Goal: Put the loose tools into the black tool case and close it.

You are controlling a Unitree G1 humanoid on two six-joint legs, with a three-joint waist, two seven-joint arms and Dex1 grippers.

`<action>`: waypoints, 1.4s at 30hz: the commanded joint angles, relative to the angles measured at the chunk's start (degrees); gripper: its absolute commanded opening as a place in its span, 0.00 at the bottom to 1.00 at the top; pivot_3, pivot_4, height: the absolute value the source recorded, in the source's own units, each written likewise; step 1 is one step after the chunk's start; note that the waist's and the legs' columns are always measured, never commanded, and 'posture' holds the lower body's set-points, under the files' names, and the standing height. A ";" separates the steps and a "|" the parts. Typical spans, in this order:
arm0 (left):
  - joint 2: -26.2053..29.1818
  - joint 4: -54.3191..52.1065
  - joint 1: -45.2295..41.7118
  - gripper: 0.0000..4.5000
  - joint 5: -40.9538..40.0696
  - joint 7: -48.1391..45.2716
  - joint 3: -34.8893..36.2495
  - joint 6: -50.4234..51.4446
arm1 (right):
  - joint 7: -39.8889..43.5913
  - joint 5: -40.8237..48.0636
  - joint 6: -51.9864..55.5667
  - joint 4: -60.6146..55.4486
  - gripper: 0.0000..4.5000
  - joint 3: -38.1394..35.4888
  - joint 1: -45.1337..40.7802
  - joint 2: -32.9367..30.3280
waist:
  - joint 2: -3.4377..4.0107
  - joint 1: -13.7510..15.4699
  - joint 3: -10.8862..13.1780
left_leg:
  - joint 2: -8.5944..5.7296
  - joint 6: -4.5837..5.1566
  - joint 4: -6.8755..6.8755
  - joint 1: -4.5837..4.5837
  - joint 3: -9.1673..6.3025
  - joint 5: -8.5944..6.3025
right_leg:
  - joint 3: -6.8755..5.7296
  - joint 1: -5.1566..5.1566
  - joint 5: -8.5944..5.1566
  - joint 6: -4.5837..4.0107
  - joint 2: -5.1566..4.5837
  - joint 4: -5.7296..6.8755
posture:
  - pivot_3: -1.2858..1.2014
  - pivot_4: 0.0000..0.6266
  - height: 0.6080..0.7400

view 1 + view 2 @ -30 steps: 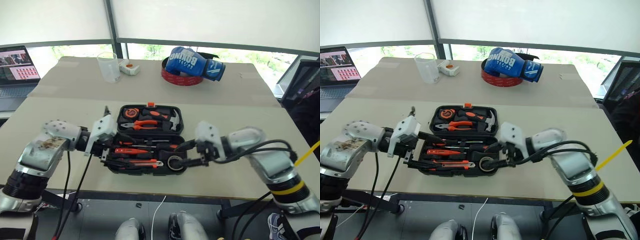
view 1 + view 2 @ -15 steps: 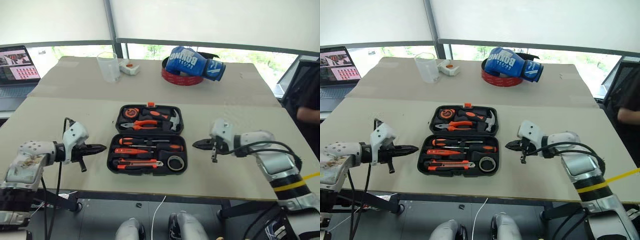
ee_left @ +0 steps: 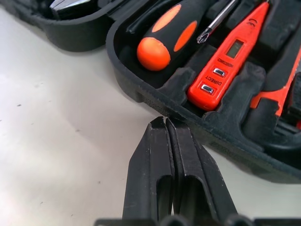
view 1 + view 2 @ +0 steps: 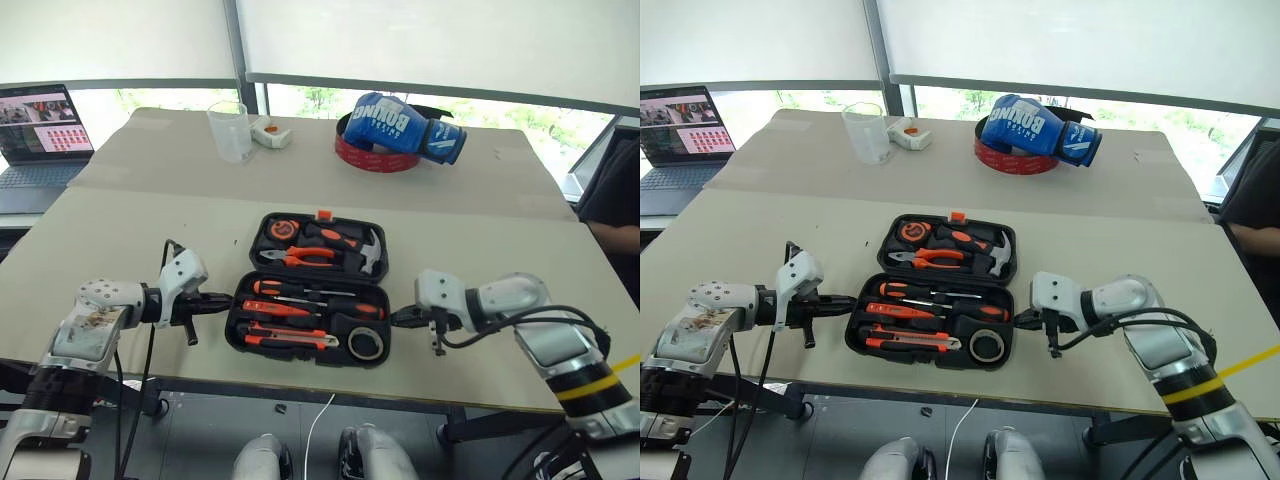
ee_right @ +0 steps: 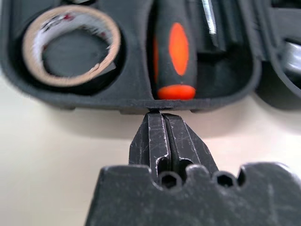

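Observation:
The black tool case (image 4: 312, 270) lies open flat near the table's front edge. Its near half holds two black-and-orange screwdrivers (image 4: 300, 290), the orange tester screwdriver (image 3: 228, 66), the utility knife (image 4: 285, 340) and a tape roll (image 5: 70, 44). The far half holds pliers, a hammer and a tape measure. My left gripper (image 4: 225, 297) is shut and empty, its tips against the near half's left rim (image 3: 141, 89). Shut and empty too, my right gripper (image 4: 395, 318) has its tips touching the near half's right wall, just below a screwdriver handle (image 5: 171, 56).
At the table's back stand a clear cup (image 4: 232, 130), a small white object (image 4: 270, 133) and a blue boxing glove (image 4: 405, 125) on a red ring. A laptop (image 4: 40, 120) sits far left. A person's dark sleeve (image 4: 615, 195) shows at the right edge.
Both grippers left the case's near half, shut, drew out to its sides, then sank and came in against its left and right ends. The camera has shifted slightly.

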 commanded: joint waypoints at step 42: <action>-12.33 20.19 -25.53 0.49 -6.47 20.05 4.92 33.73 | -29.50 10.52 44.50 22.97 0.60 -9.66 -25.15 16.45 | -0.11 -1.84 0.03 | -0.04 -0.10 0.02 0.07 0.04 0.08 | 0.05 -0.01 0.32 -0.35 0.06 0.18 | 0.52 0.24 0.80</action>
